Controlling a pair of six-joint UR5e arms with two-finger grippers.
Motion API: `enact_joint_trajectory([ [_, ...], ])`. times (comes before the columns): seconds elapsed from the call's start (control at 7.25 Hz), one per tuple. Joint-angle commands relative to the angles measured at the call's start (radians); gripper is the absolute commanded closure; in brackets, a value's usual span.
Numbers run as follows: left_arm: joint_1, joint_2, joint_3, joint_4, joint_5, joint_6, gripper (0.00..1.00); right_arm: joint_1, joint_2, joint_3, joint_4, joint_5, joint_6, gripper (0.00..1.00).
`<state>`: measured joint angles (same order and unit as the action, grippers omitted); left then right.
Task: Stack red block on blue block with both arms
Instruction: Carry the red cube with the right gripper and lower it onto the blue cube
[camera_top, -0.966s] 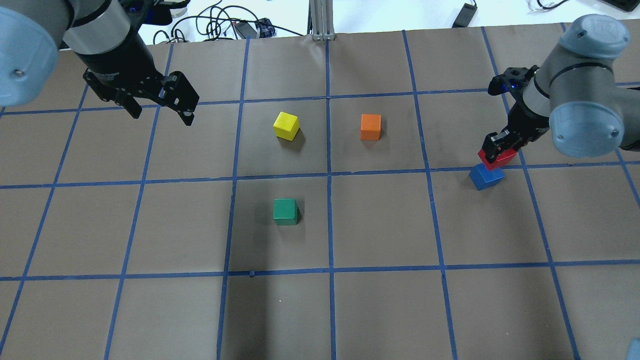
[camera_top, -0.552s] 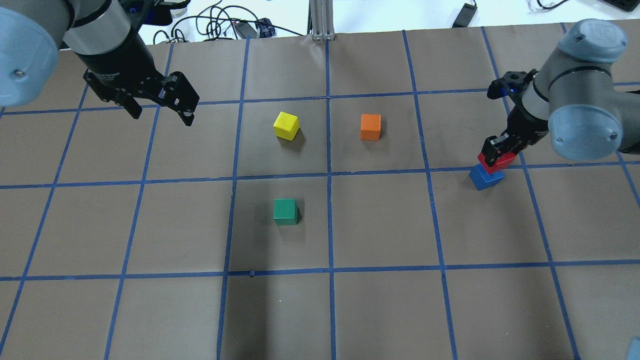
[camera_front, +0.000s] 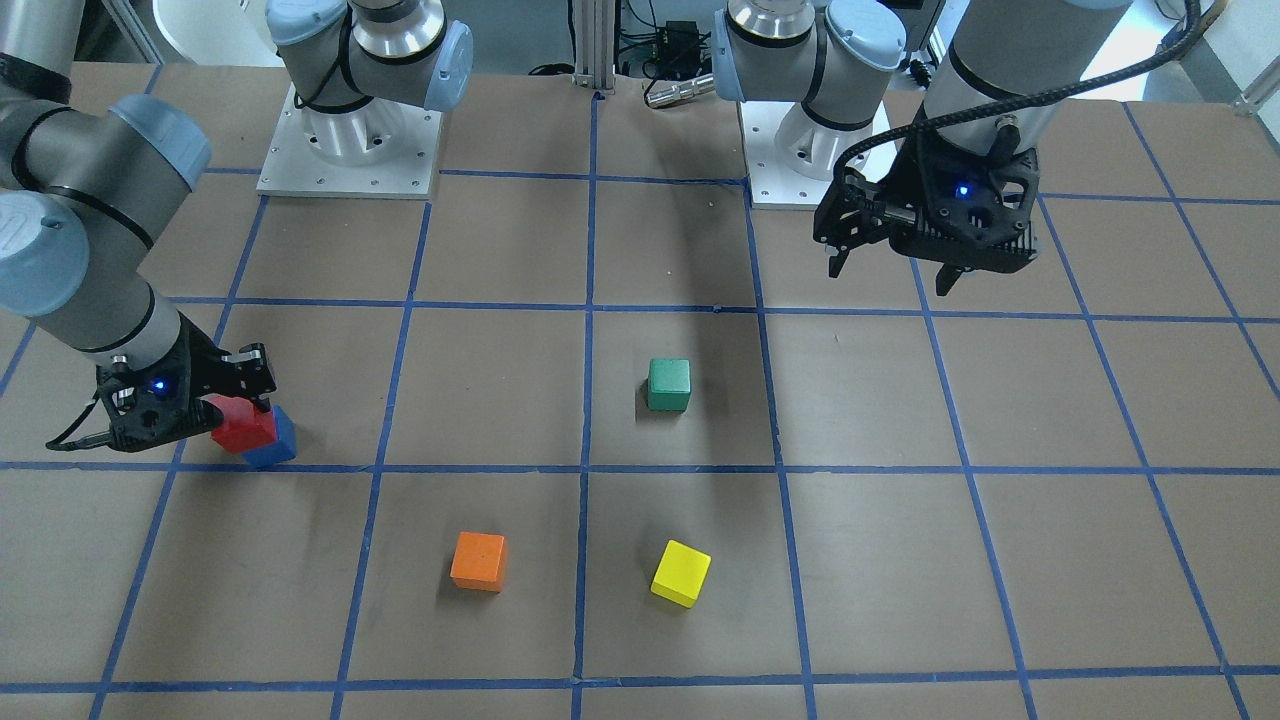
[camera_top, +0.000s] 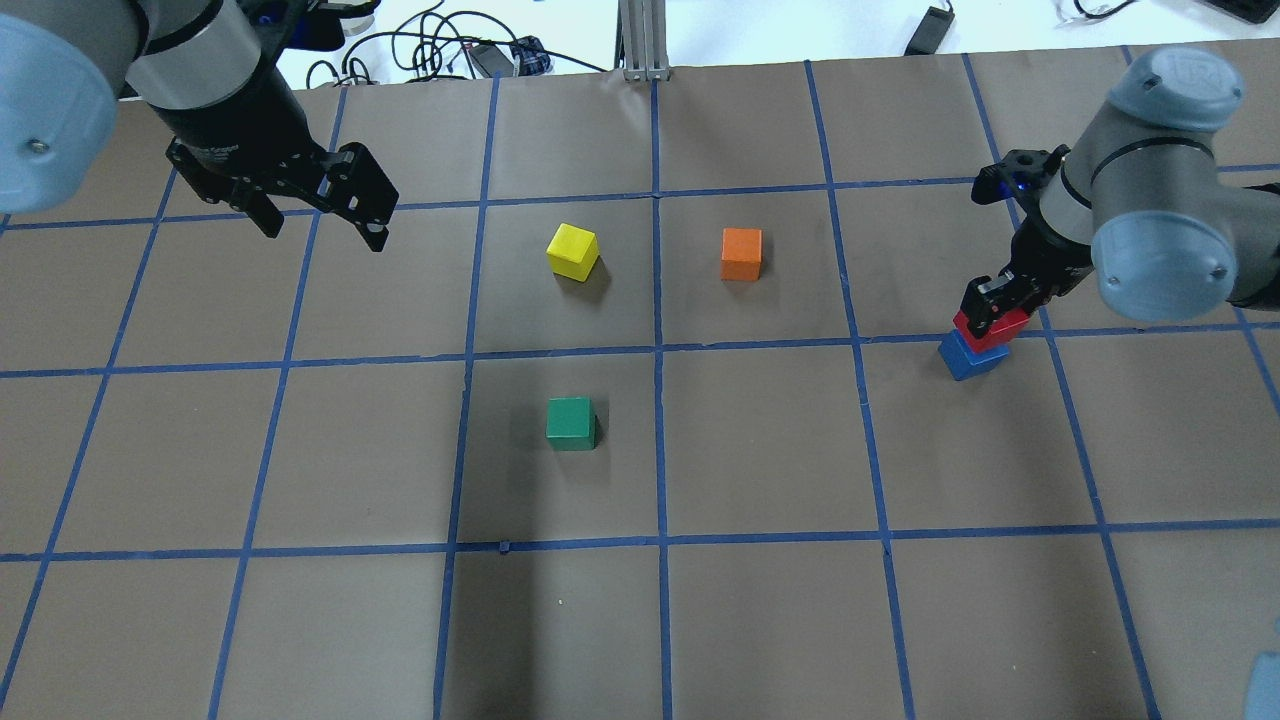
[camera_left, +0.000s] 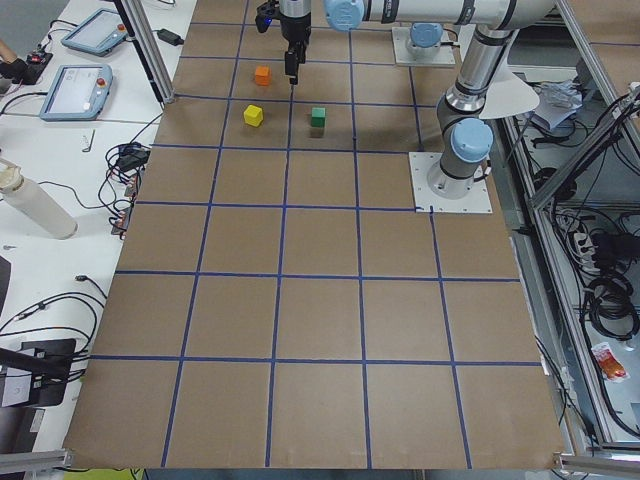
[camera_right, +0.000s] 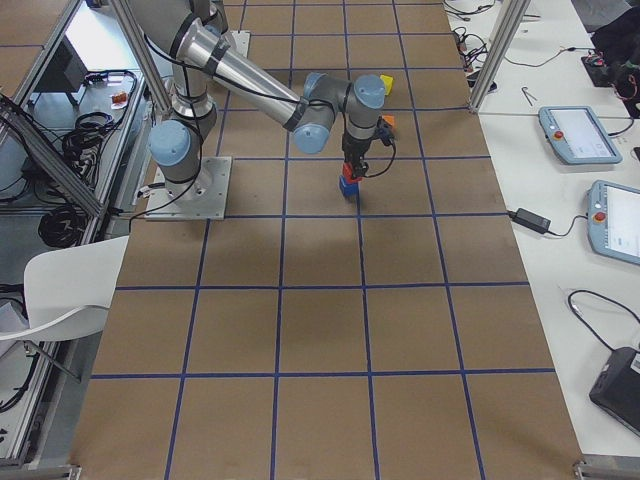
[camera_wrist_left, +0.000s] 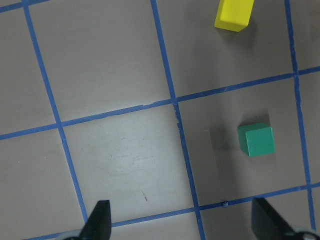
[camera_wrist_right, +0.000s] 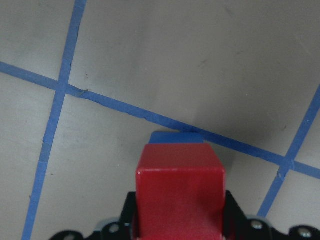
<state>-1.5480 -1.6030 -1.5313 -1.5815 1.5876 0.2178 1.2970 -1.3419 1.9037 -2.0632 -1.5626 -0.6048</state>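
While the right gripper (camera_top: 993, 312) clamps the red block (camera_top: 992, 330) between its two fingers, that cube sits directly over the blue block (camera_top: 968, 357), at about 3 o'clock on the table (camera_top: 760, 600) in the overhead view. In the right wrist view, the red block (camera_wrist_right: 180, 195) covers nearly all of the blue block (camera_wrist_right: 175, 136), and only a thin blue strip shows at the red cube's 12 o'clock edge. From across the table, the red block (camera_front: 243, 428) is turned slightly against the blue block (camera_front: 277, 445), so their corners do not line up. I cannot tell whether the two faces touch.

The left gripper (camera_top: 322, 232) hangs above the table at about 10 o'clock in the overhead view. Its fingers are spread wide with nothing between them, and it is well apart from every cube.

Around the central tape crossing in the overhead view, the yellow cube (camera_top: 572, 250) lies at 11 o'clock, the orange cube (camera_top: 741, 253) at 1 o'clock and the green cube (camera_top: 570, 422) at 7 o'clock. All three rest flat on the brown surface.
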Motion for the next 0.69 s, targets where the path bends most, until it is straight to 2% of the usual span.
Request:
enact_joint_trajectory([
  [0.0,0.0,0.0,0.0,0.0,0.0,0.0,0.0,-0.001,0.007,0.0,0.0,-0.011,0.002,1.0],
  [0.14,0.0,0.0,0.0,0.0,0.0,0.0,0.0,0.001,0.007,0.0,0.0,-0.011,0.004,0.98],
  [0.28,0.0,0.0,0.0,0.0,0.0,0.0,0.0,0.001,0.007,0.0,0.0,-0.01,0.005,0.89],
  [0.41,0.0,0.0,0.0,0.0,0.0,0.0,0.0,0.001,0.009,0.0,0.0,-0.007,0.005,0.68],
  [0.55,0.0,0.0,0.0,0.0,0.0,0.0,0.0,0.001,0.007,0.0,0.0,-0.004,0.007,0.15],
])
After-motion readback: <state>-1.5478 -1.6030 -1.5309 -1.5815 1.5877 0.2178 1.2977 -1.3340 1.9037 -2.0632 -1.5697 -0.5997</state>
